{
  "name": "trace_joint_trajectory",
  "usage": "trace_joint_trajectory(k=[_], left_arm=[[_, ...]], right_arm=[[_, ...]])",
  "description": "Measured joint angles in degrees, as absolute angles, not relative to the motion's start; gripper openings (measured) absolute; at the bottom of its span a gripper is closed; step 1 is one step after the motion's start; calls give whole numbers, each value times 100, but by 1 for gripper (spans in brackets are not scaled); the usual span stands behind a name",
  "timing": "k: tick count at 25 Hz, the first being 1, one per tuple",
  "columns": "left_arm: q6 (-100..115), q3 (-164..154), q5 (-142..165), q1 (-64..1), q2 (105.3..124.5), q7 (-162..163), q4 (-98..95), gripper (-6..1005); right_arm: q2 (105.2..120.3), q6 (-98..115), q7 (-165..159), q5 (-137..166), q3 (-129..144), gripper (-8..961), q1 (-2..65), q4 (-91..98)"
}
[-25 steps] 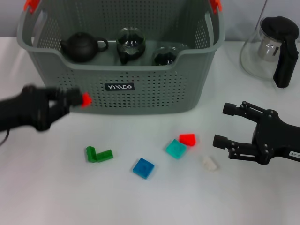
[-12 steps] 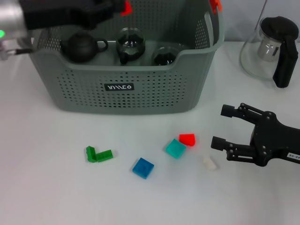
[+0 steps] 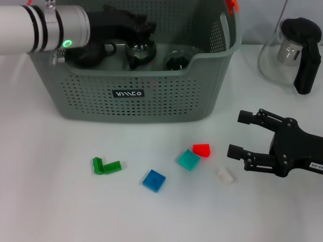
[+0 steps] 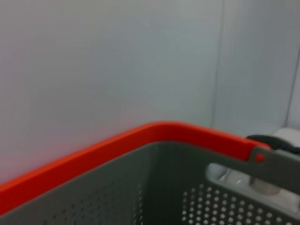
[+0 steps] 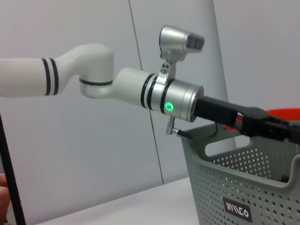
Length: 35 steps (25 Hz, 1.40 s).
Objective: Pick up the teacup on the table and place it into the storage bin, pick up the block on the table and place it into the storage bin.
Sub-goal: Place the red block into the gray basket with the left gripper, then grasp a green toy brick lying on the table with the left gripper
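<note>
The grey-green storage bin (image 3: 151, 96) stands at the back of the table, and its orange-trimmed rim (image 4: 140, 136) fills the left wrist view. My left gripper (image 3: 135, 24) reaches into the bin from the left, over a black teapot (image 3: 93, 54). Two glass teacups (image 3: 140, 48) (image 3: 176, 59) sit inside the bin. Loose blocks lie in front of it: green (image 3: 106, 165), blue (image 3: 154, 180), teal (image 3: 189, 160), red (image 3: 201, 149) and white (image 3: 226, 175). My right gripper (image 3: 238, 133) is open and empty, just right of the red and white blocks.
A glass pitcher (image 3: 295, 53) with a black handle stands at the back right. In the right wrist view the left arm (image 5: 140, 89) stretches over the bin (image 5: 234, 197).
My left arm has moved from in front of the bin's left side into the bin. The red block at its tip no longer shows. The right gripper has barely moved.
</note>
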<state>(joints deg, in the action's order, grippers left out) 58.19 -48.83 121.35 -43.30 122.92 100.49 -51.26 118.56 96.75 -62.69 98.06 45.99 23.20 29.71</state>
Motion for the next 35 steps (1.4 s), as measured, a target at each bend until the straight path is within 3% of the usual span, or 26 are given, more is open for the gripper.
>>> trace_joint_trajectory(k=[6,11,16,20,24,35], left_arm=[[6373,-4871,11924,-3915,12419,10218,-5895,332],[7961,-4678,10702,-3107,12303,9539,-6083,571],[9143,-3941,10514,-2420,12275,7980,-5454,737],[9264,-3162,10934,-1900,12345,6628,-4746,735],[9070,-3017,11327,-1776,12379,6237,-4496,732],[8125,-3072,12307,-2055,12334,6187,-3865,724]], right_arm=[[11857,9652,-6269,9792,4596,947,2316,2971],[11862,9645,-6253,9805,4596,947,2313,2971],[11856,9644,-6250,9812,4596,947,2325,2972],[11848,9642,-6268,9796,4597,947,2326,2973],[11847,9636,-6273,9789,4596,946,2319,2972],[11851,9632,-6275,9784,4551,946,2298,2971]])
